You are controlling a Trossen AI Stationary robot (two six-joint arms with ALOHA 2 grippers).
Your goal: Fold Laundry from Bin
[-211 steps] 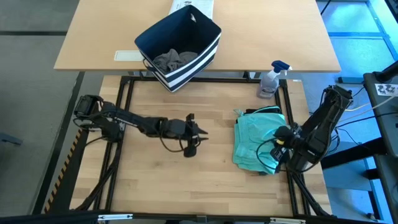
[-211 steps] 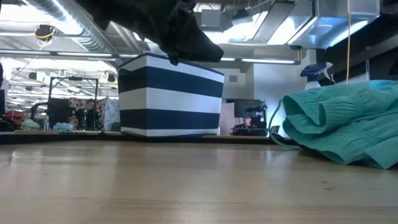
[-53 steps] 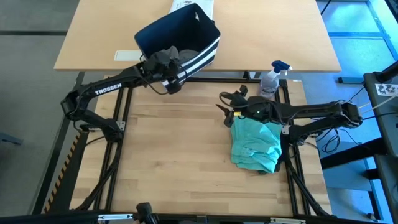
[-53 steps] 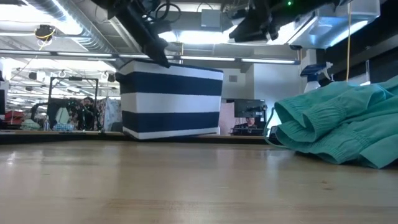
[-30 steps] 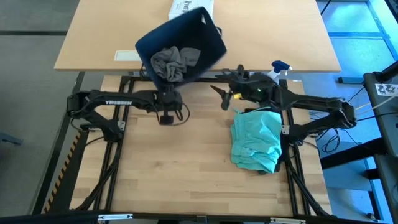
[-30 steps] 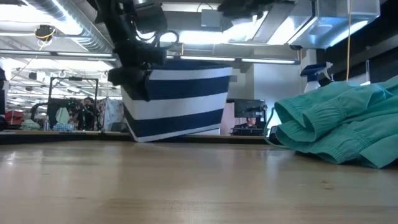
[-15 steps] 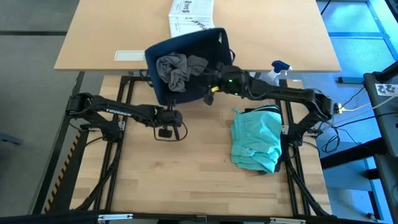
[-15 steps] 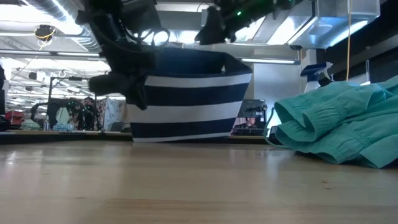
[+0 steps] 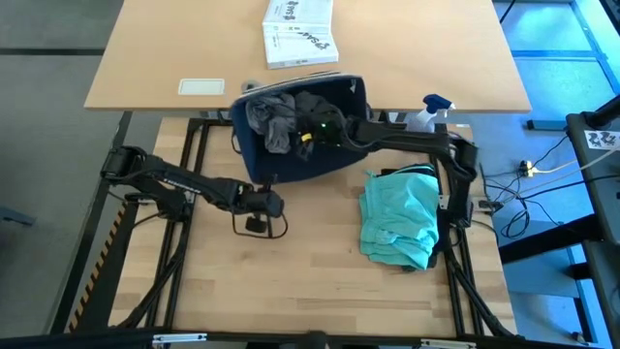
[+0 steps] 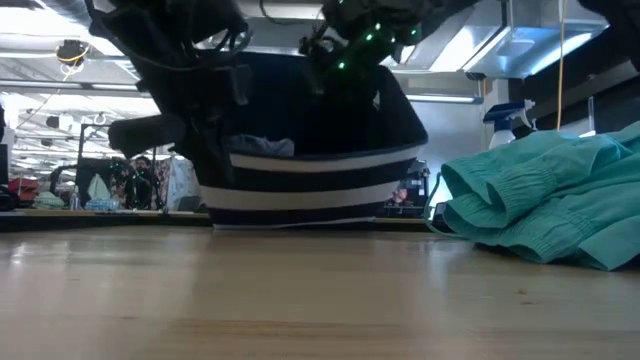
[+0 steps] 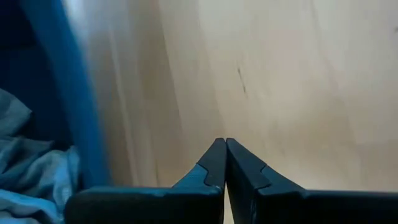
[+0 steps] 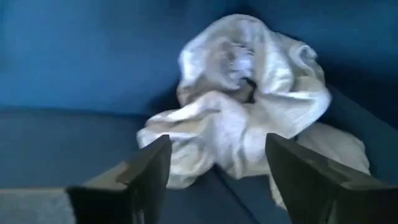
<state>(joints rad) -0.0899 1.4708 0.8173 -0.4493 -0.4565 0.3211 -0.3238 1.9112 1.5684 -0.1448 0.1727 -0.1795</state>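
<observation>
So the bin (image 9: 300,160) is lying tipped over at the back edge of the wooden counter (image 9: 310,271), with its open mouth facing up toward the overhead camera. In the low view you're looking at its navy side with the white stripes sitting near the base (image 10: 300,180). A crumpled grey garment (image 9: 271,116) is sitting inside it, bunched toward the left part of the opening, and there's a darker piece (image 9: 315,105) just beside it.

The right gripper (image 9: 308,131) is reaching into the bin, right next to the grey cloth. In its own wrist view the two fingers (image 12: 149,168) are standing wide apart with the pale bunched cloth (image 12: 249,118) in front of them, and nothing is sitting between them.

The left gripper (image 9: 274,204) is hanging over the counter just in front of the bin's near edge. Its fingers (image 11: 214,165) are pressed fully together on nothing, with bare wood ahead of them and the bin's blue wall off to one side.

A teal garment (image 9: 399,225) is lying in a loose heap on the right part of the counter, well apart from the bin. A spray bottle (image 9: 426,114) is standing behind it, and a white printed box (image 9: 300,31) is resting on the lighter table (image 9: 165,48) farther back.
</observation>
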